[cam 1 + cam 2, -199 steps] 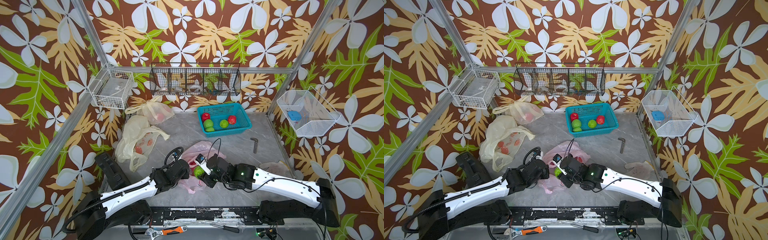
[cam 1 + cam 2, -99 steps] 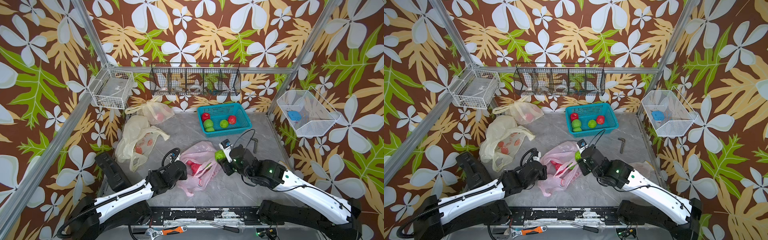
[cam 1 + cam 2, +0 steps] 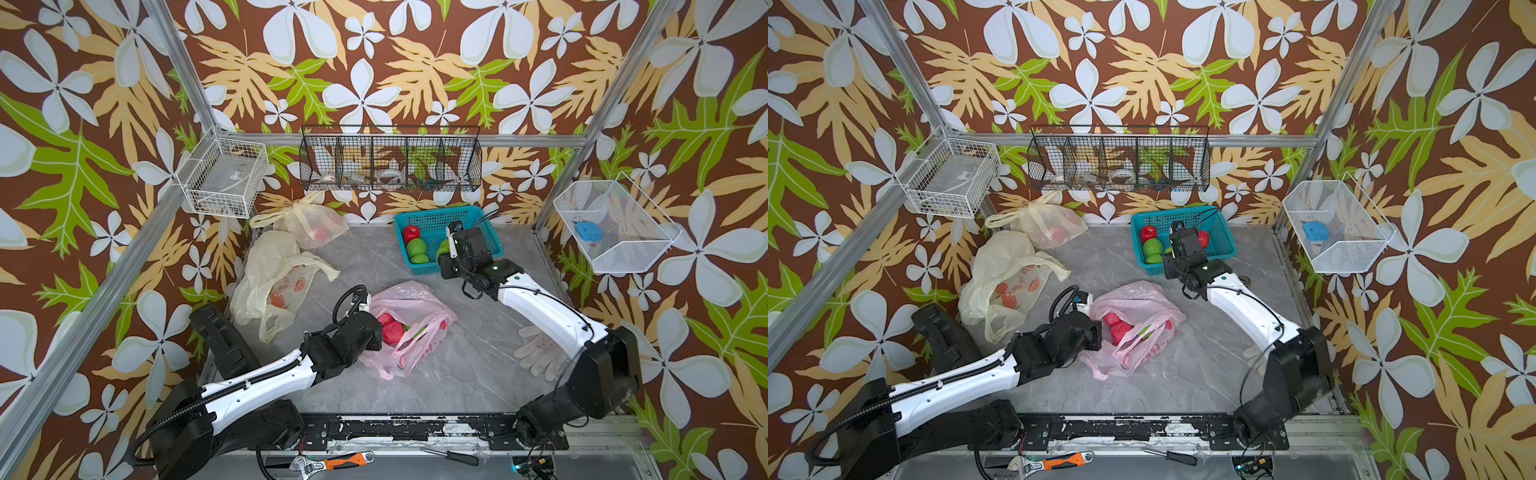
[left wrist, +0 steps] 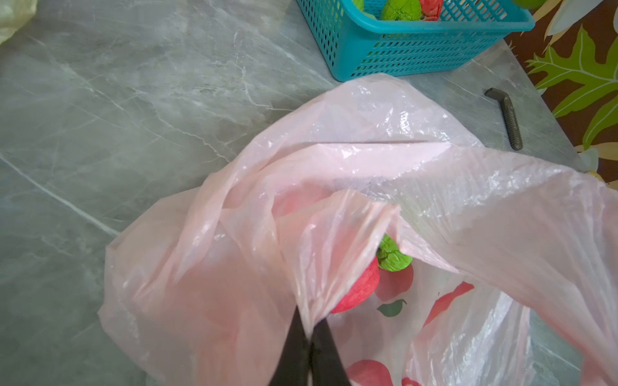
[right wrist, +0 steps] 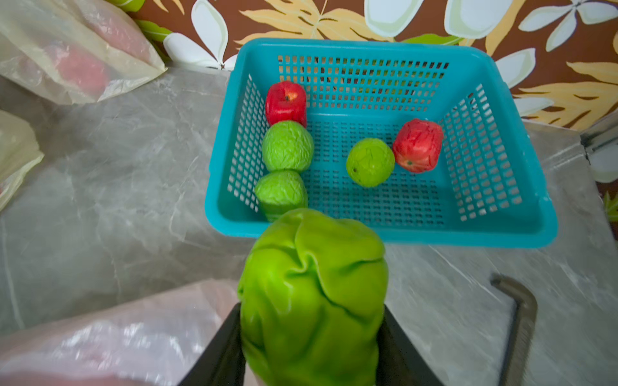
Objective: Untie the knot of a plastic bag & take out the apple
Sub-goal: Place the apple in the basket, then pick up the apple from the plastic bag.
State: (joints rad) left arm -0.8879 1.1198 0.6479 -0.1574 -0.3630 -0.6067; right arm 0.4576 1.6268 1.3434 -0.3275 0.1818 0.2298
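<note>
The pink plastic bag (image 3: 415, 299) (image 3: 1142, 297) (image 4: 368, 160) lies open at mid-table, no knot showing. Inside it are red apples (image 3: 392, 330) (image 4: 359, 290) and a green one (image 4: 393, 257). My left gripper (image 3: 376, 328) (image 4: 309, 320) is shut on the bag's left edge, pinching the film. My right gripper (image 3: 451, 245) (image 5: 311, 310) is shut on a crumpled green apple (image 5: 314, 284) (image 3: 444, 248), held just above the near rim of the blue basket (image 3: 419, 270) (image 5: 384, 234). The basket holds several red and green apples.
Two yellowish bags with fruit (image 3: 274, 274) (image 3: 311, 224) lie at the back left. A work glove (image 3: 536, 353) lies under the right arm, and a dark bolt (image 4: 508, 117) (image 5: 521, 320) lies right of the pink bag. Wire baskets hang on the walls.
My right gripper has lifted the green apple out of the pink bag and carried it back and to the right, up to the blue basket. The left gripper keeps its pinch on the bag.
</note>
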